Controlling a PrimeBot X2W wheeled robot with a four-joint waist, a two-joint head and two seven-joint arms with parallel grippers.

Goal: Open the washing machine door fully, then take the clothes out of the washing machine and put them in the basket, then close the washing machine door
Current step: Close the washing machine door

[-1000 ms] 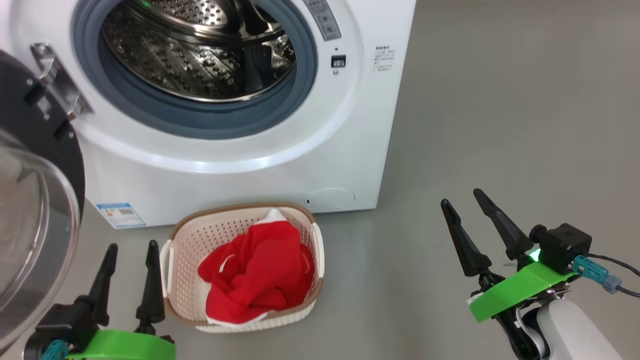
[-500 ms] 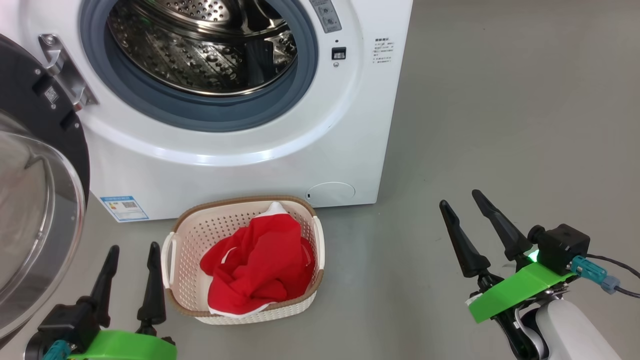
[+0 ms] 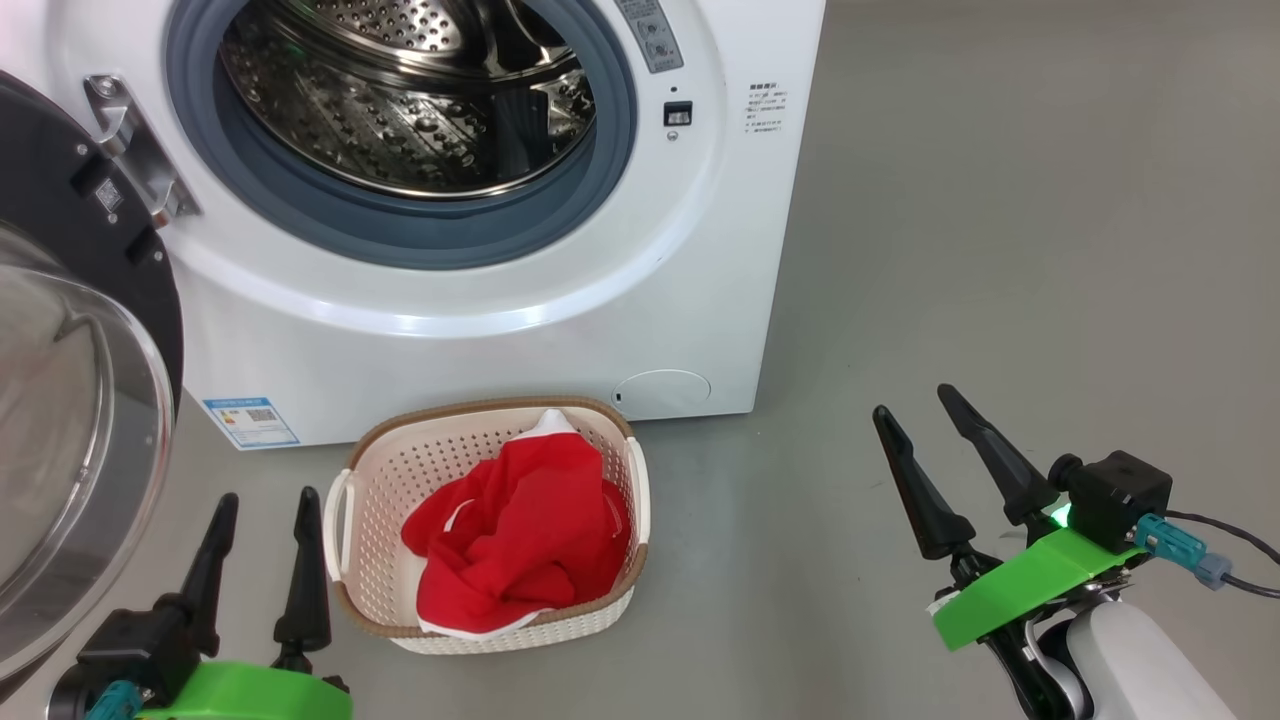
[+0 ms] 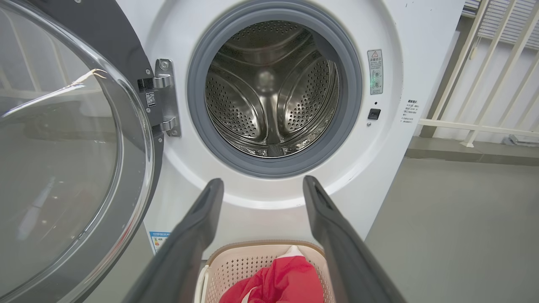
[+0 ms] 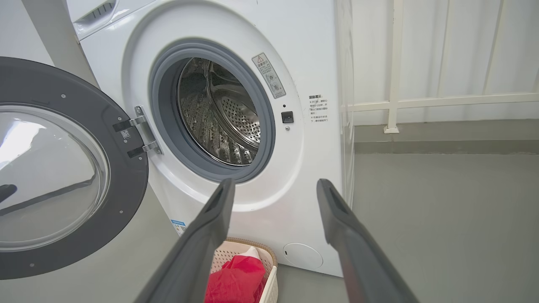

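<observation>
The white washing machine (image 3: 640, 300) stands ahead with its steel drum (image 3: 420, 90) showing no clothes inside. Its black door (image 3: 70, 400) with the clear glass bowl hangs swung wide open at the left; the door (image 5: 63, 168) also appears in the right wrist view. The red clothes (image 3: 515, 535) lie in the cream basket (image 3: 385, 470) on the floor before the machine. My left gripper (image 3: 265, 505) is open, holding nothing, just left of the basket. My right gripper (image 3: 915, 405) is open and holds nothing, well to the right over the floor.
Grey floor (image 3: 1000, 250) stretches right of the machine. A white railing (image 5: 421, 101) and a wall run behind it on the right. The open door takes up the space at the left, close to my left arm.
The head view has shifted slightly, so the machine and basket sit a little differently in frame. Both grippers remain open in about the same places.
</observation>
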